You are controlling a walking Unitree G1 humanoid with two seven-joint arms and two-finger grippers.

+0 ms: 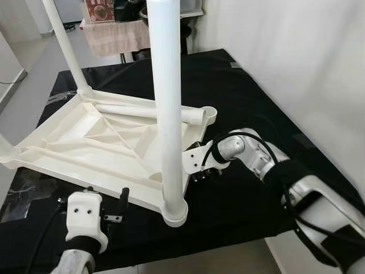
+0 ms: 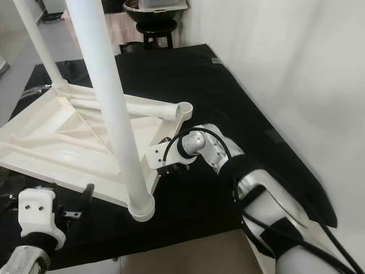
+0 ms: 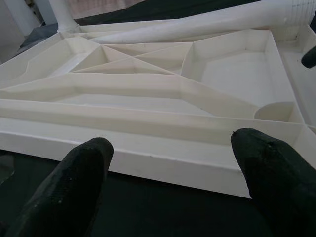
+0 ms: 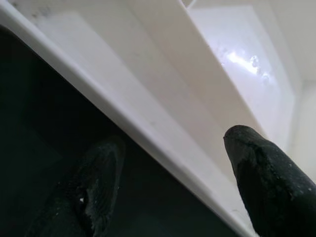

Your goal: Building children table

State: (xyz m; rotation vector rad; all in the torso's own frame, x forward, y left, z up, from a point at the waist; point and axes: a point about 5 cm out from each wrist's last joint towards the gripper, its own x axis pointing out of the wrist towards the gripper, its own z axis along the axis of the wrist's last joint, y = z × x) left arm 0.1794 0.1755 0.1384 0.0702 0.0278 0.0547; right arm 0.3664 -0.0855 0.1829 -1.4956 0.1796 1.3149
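Both grippers, right (image 4: pixel 168 182) and left (image 3: pixel 168 177), have fingers spread, empty, at the upturned white tabletop's (image 1: pixel 85 142) rim.

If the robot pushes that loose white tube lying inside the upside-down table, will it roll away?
Probably it would roll a bit: the loose leg is round and smooth. It likely won't get far, since it lies inside the upturned tabletop, whose ribs and raised rim should stop it. It looks like hollow plastic, so it is probably light and stiff.

Looks like a home room: black-covered table (image 1: pixel 228 85) on pale floor (image 1: pixel 34 74), plain white wall (image 1: pixel 296 57) beside it, cloth-draped stand (image 1: pixel 117 34) beyond, possibly a stool (image 2: pixel 149 20).
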